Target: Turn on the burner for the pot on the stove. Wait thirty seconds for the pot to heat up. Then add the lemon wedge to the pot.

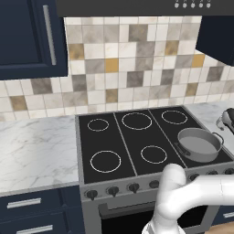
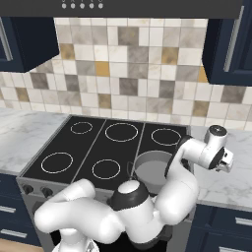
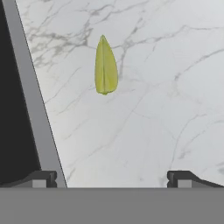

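Note:
The grey pot (image 1: 199, 144) sits on the front right burner of the black stove (image 1: 123, 146); the arm partly covers the pot (image 2: 150, 170) in the right base view. My gripper (image 2: 226, 164) hangs over the marble counter just right of the stove. In the hand view the yellow-green lemon wedge (image 3: 106, 65) lies on the marble ahead of my gripper (image 3: 112, 177). Both fingertips (image 3: 41, 178) stand wide apart, open, with nothing between them. The stove's grey edge (image 3: 33, 96) runs along the left of that view.
A row of dark knobs (image 1: 113, 189) lines the stove front. Marble counter (image 1: 32, 151) extends left of the stove and also right of it (image 2: 231, 182). Dark blue wall cabinets (image 1: 27, 36) and a hood (image 2: 147, 7) hang above.

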Available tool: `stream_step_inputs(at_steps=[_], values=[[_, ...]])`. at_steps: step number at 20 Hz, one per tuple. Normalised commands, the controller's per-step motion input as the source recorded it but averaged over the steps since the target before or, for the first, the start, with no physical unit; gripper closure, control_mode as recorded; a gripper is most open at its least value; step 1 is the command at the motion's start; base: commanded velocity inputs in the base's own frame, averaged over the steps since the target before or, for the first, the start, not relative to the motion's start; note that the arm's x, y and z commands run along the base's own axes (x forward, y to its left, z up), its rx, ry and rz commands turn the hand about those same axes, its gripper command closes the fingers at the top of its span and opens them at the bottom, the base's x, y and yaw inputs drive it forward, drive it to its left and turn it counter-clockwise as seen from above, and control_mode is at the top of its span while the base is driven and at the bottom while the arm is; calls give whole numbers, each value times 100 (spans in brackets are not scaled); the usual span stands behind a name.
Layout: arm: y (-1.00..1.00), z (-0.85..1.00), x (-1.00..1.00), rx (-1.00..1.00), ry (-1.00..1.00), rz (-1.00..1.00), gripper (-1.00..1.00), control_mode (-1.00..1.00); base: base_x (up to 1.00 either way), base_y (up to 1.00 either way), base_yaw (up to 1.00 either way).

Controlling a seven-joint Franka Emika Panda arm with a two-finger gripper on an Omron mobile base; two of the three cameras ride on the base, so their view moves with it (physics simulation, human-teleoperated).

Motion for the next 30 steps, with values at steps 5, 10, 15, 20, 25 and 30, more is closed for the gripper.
stream_step_inputs(at_steps=[5, 10, 15, 20, 25, 30], values=[[-26, -19, 30, 0, 0, 0, -100, -100, 0, 0, 0], [-11, -14, 40, 0, 0, 0, -100, -100, 0, 0, 0], [0, -8, 46, 0, 0, -3, -100, -100, 0, 0, 0], [-7, -10, 32, 0, 0, -2, -100, -100, 0, 0, 0], [-4, -19, 42, 0, 1, -2, -100, -100, 0, 0, 0], [-5, -26, 21, 0, 3, -3, 100, -100, 0, 0, 0]])
